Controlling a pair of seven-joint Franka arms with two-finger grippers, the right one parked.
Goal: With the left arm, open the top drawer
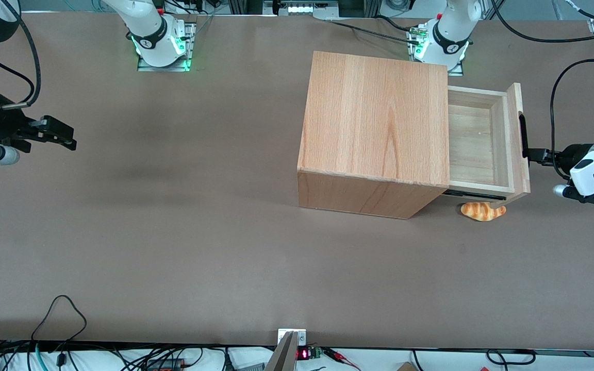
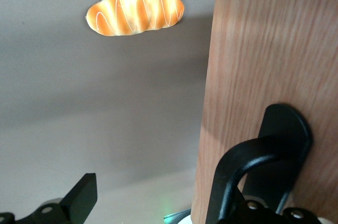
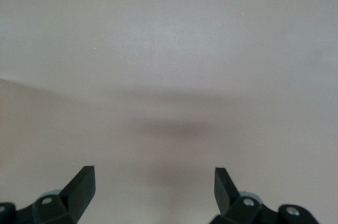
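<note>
The top drawer (image 1: 475,136) is pulled partway out of the wooden cabinet (image 1: 374,123) toward the working arm's end of the table, and its pale inside shows bare. Its front panel (image 2: 264,49) carries a black pull handle. The left arm (image 1: 593,170) reaches down toward that panel. Its gripper (image 1: 535,154) is right at the handle and stands open. One black finger (image 2: 248,166) hooks into the handle (image 2: 288,121), and the other finger (image 2: 82,197) hangs free in front of the panel, over the table.
An orange striped croissant-shaped toy (image 1: 482,211) (image 2: 134,10) lies on the brown table (image 1: 173,232) under the pulled-out drawer, a little nearer to the front camera. A black drawer rail (image 1: 475,194) shows beneath the drawer.
</note>
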